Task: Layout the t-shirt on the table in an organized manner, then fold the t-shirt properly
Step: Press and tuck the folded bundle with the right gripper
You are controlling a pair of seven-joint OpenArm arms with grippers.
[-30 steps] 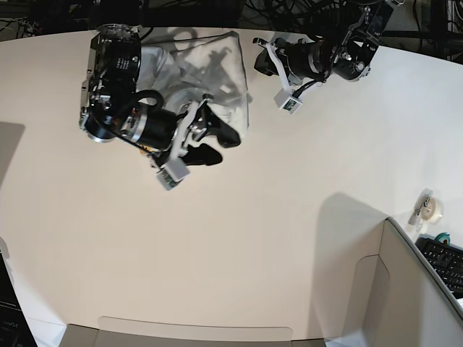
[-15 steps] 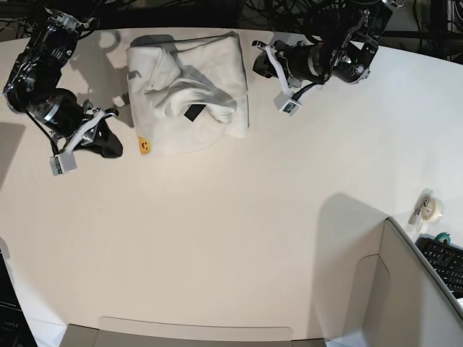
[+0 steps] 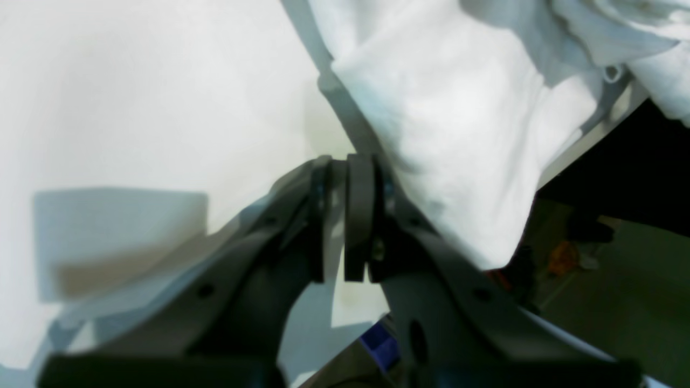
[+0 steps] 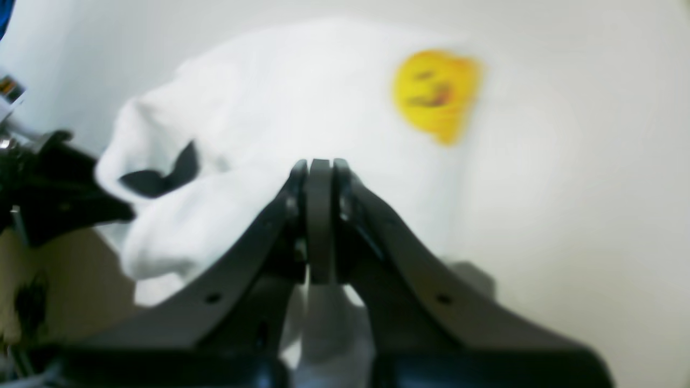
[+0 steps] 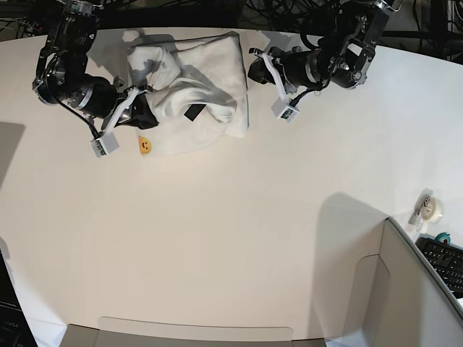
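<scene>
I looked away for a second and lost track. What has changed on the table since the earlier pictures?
The right gripper swung off the t-shirt to the table's left side, then came back to the shirt's left edge with its fingers shut; whether they pinch cloth is unclear. The shirt is now uncovered, still bunched, its yellow smiley showing. The left gripper edged slightly towards the shirt's right edge, nearly shut, holding nothing.
</scene>
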